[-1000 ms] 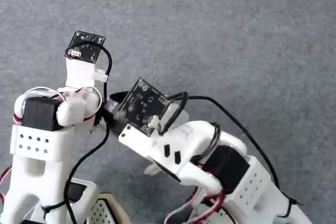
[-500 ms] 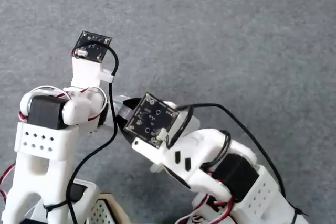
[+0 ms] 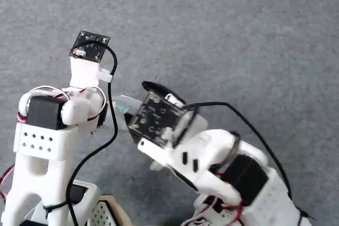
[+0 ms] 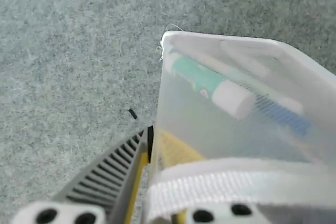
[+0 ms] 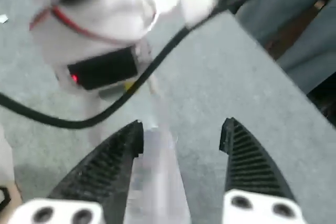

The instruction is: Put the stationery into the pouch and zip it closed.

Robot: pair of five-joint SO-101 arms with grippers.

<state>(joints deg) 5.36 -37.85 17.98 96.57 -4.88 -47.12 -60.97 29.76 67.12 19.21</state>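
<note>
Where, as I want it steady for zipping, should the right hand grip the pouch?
Its thin edge: the pouch stands edge-on as a narrow strip between the right hand's open fingers, nearer one. Come straight ahead and close across its flat sides. The left hand seems to hold the other end.

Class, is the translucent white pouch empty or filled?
Filled: inside the translucent white pouch, a teal-and-white pen and a blue item show through its wall.
</note>
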